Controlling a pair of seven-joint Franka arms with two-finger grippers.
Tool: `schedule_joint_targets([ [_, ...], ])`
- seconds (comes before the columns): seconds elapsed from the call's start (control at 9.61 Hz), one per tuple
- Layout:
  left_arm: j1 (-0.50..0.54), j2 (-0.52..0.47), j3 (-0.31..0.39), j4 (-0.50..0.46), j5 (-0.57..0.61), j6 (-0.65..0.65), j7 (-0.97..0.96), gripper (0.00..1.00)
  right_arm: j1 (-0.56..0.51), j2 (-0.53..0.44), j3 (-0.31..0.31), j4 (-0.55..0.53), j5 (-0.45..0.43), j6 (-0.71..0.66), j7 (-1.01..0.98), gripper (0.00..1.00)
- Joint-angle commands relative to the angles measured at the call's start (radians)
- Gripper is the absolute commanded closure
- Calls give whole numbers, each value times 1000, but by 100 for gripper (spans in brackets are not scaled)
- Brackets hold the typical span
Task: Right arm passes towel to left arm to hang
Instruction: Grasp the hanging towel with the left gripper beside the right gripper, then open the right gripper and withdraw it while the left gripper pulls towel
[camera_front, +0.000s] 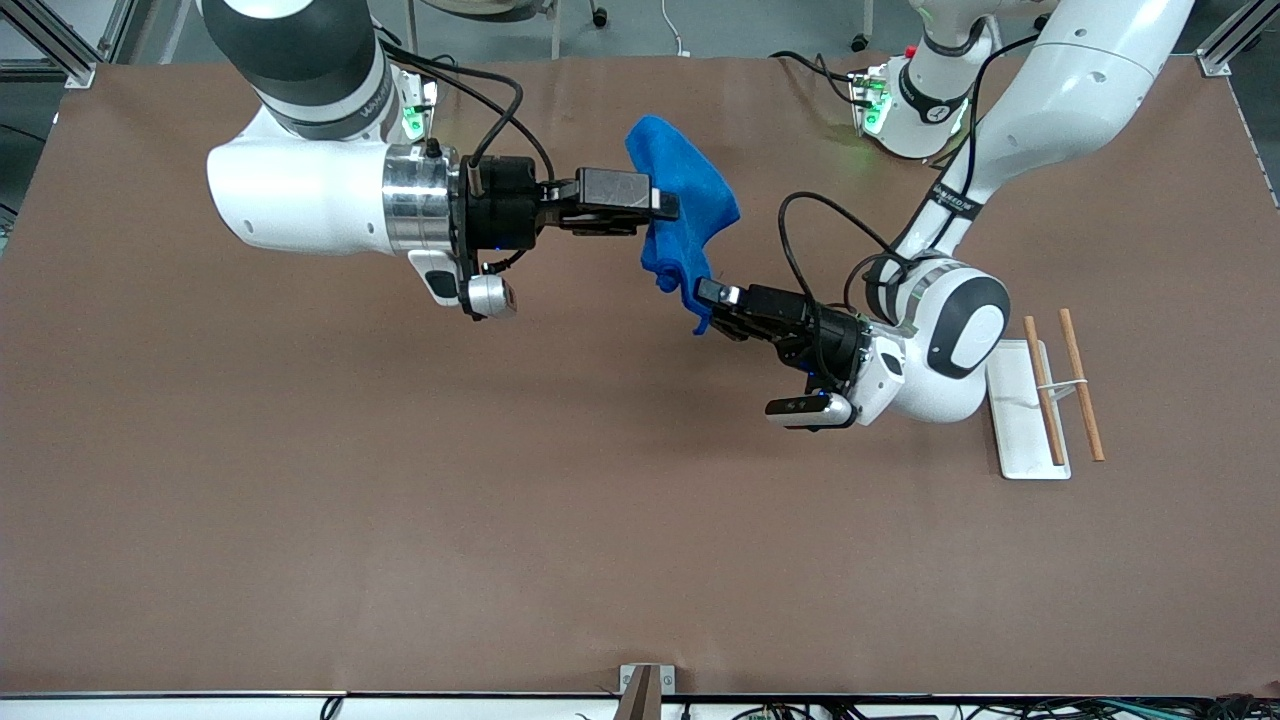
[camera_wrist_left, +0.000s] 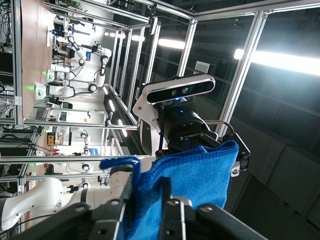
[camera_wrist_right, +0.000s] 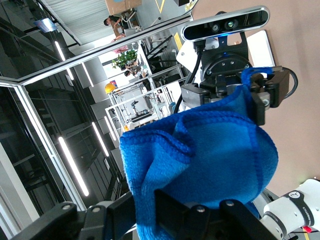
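Hanging in mid-air over the brown table (camera_front: 300, 500), the blue towel (camera_front: 683, 195) is stretched between both arms, well above the tabletop. The right gripper (camera_front: 668, 208) is clamped tight on the towel's upper bunch, fingers fully pinched on the cloth. The left gripper (camera_front: 703, 297) sits at the towel's lower corner, its fingers around the fabric there; the left wrist view shows blue cloth running down between its two black fingers (camera_wrist_left: 172, 212), but whether they have actually pinched shut on it I cannot tell. In the right wrist view the towel (camera_wrist_right: 200, 160) fills the middle, with the left gripper (camera_wrist_right: 262, 92) at its edge and a small blue loop poking out by it.

Around the towel: toward the left arm's end of the table lies a white rectangular tray (camera_front: 1025, 415), and two thin wooden rods (camera_front: 1080, 395) tied by a white band rest across and beside it, well apart from the towel. Nothing stands between the towel and that tray except the left arm's own wrist.
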Motion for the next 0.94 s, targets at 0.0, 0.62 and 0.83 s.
schedule_joint_targets([
  [0.0,3,14,0,-11,3,4,20,98,6,6,-8,6,21,6,-24,100],
  [0.62,-9,-6,9,55,16,210,-81,100,-58,0,-19,-7,-240,6,-12,0],
  [0.83,0,-30,9,70,154,304,-161,100,-116,-32,-43,-38,-356,-4,-7,0],
])
